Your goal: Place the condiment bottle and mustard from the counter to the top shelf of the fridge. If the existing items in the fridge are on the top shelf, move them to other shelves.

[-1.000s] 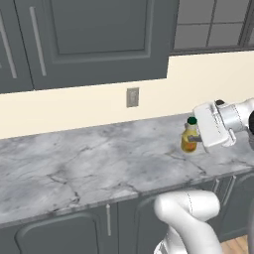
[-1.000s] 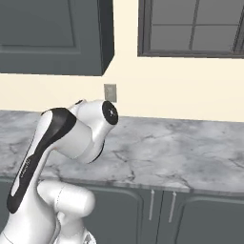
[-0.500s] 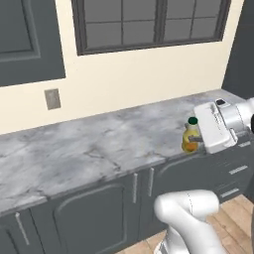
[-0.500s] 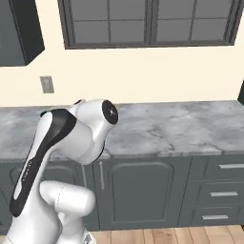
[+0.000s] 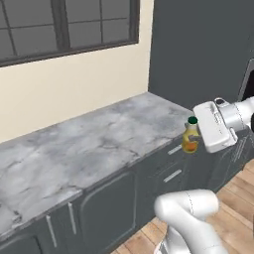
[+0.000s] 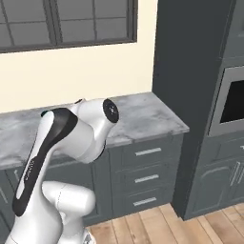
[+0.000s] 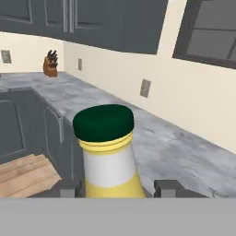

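My gripper [image 5: 192, 141] is shut on the mustard [image 5: 190, 137], a yellow-orange bottle with a dark green cap. It hangs upright in the air past the front edge of the counter [image 5: 74, 154], near the counter's right end. In the hand view the mustard [image 7: 107, 152] stands close up between my two dark fingertips [image 7: 168, 186], with the gripper [image 7: 117, 190] closed around its body. The marbled counter [image 6: 147, 116] ends at a tall dark grey cabinet column [image 6: 190, 71]. The condiment bottle, the fridge, its top shelf and the existing items are out of view.
A built-in microwave [image 6: 228, 102] sits in the tall column at the right. Dark drawers [image 6: 145, 167] run under the counter, above a wooden floor [image 6: 167, 224]. A window [image 5: 64, 25] is behind the counter. A knife block [image 7: 50, 64] stands far along it.
The whole picture has swung right along the counter, so the base has moved; the tall dark column and microwave have come into view. The mustard stays held in my gripper.
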